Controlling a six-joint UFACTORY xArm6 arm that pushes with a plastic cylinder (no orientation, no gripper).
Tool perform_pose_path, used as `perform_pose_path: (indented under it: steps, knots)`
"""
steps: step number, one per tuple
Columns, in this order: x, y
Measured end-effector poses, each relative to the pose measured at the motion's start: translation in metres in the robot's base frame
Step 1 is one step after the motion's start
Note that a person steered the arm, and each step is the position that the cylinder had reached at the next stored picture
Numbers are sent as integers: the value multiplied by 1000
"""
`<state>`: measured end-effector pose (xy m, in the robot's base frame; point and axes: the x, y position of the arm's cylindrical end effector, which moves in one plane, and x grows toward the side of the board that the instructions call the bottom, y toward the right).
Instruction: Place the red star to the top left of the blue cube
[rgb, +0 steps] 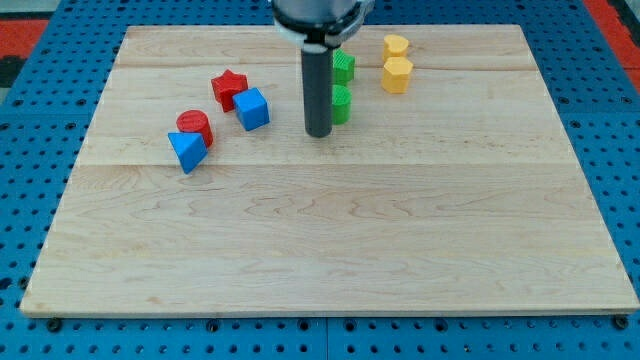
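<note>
The pale wooden board (330, 240) fills most of the camera view and rests on a blue perforated base (20, 200). The dark cylindrical rod descends from the view's top centre; my tip (318, 133) sits on the board, well to the view's right of the blue cube and red star, and just left of the lower green block.

Block positions:
- Blue plastic cube (252, 109): upper left area of the board.
- Red plastic star (229, 89): touching or nearly touching the cube, on its upper-left side.
- Red cylinder (195, 127) and blue triangular block (187, 151): a close pair toward the view's left, below the star.
- Two green blocks, upper (344, 67) and lower (342, 104): shapes partly hidden behind the rod.
- Two yellow blocks, upper (396, 46) and lower (397, 74): apparently a heart and a hexagon, at the view's top right.

Judgement: the star appears to lie in the required position already.

Hazards:
- Any leftward sweep of my tip would strike the blue cube first and push it into the star, spoiling the arrangement.
- A rightward move would displace the lower green block.

Pincer: none is fitted. The arm ends in a bare rod, so no opening state applies; it holds nothing, and the tip appears clear of every block.
</note>
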<state>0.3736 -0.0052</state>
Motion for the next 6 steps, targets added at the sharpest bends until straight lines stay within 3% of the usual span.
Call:
perform_pose_path:
  steps: [2, 3, 5, 6]
  knots:
    - [-61, -54]
    - [-61, -110]
    - [-73, -91]
    - [-74, -178]
